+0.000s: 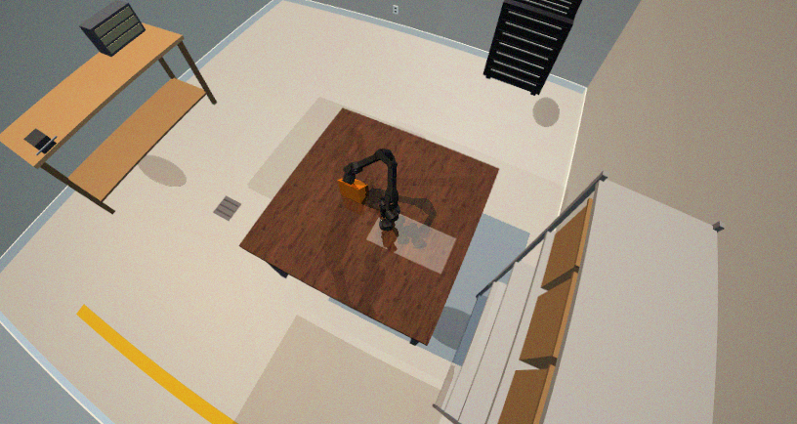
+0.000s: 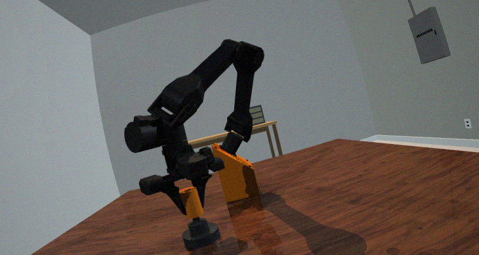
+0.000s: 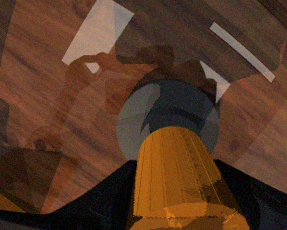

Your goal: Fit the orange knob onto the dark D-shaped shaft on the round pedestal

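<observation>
Tool, black and two-fingered (image 1: 389, 227) (image 2: 194, 204) (image 3: 175, 187), grips the ribbed orange cylindrical knob (image 2: 191, 203) (image 3: 176, 172) by its sides, probably rigid and light; contact points look dim.

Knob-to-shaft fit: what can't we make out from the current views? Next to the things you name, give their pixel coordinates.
- Flat side of the shaft (image 2: 196, 219): exterior, too small and dark; wrist, the knob covers the shaft.
- Flat side of the orange knob's (image 2: 192, 203) (image 3: 177, 172) hole: exterior and wrist, the underside faces away.
- How far the shaft enters the knob, if at all: exterior, hidden by the knob's wall.
- Round pedestal (image 2: 201, 238) (image 3: 132, 120): top, hidden under the arm (image 1: 392, 178).
</observation>
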{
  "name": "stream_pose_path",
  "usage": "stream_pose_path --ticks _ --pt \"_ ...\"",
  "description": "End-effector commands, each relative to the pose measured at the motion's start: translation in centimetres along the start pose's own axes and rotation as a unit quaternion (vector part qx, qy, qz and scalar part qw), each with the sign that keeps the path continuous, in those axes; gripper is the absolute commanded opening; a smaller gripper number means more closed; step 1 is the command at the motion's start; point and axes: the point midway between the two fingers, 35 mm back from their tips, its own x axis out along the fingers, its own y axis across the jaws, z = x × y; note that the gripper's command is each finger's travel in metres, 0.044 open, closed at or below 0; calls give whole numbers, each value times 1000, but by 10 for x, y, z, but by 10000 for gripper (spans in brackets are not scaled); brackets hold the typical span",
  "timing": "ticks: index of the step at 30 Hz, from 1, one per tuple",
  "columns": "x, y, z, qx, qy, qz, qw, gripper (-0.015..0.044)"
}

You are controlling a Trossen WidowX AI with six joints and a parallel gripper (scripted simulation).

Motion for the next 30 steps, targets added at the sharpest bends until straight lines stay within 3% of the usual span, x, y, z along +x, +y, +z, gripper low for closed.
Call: stream_pose_path --ticks 1,10,17,30 --pt "1 -1 1 -5 -1 -1 1000 0" --pt "-4 -2 2 -9 -1 -1 1000 0" --pt "-3 -2 1 -109 0 -1 994 0" --pt "-2 -1 1 -109 0 -1 994 0"
